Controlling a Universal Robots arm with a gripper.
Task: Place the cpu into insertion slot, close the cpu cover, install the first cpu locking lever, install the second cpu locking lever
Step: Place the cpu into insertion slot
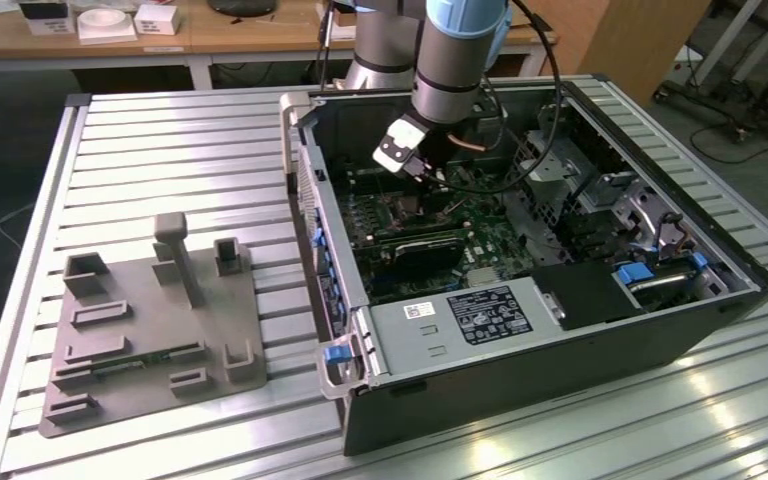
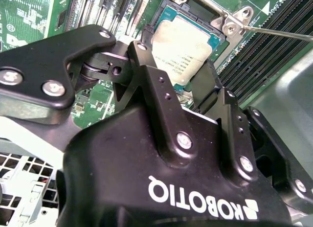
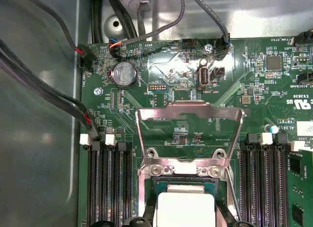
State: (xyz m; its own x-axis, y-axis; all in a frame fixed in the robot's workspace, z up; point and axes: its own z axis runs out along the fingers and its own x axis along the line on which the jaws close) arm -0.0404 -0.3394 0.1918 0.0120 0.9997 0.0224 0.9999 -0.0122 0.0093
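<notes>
Silvery cpu [image 2: 182, 46] lies flat in the black slot [image 2: 195, 9]; my claw [image 2: 178, 60] straddles it, grip I can't tell; thin metal cover [image 3: 190, 111] stands open.

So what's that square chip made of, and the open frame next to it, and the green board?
The cpu looks metal-topped: pale silver-grey, matte, with a soft sheen. The cpu cover looks like thin bare metal, perhaps steel: bright, with shiny highlights. The motherboard looks like green-lacquered circuit board, glossy, with fine traces; its core cannot be told.
</notes>
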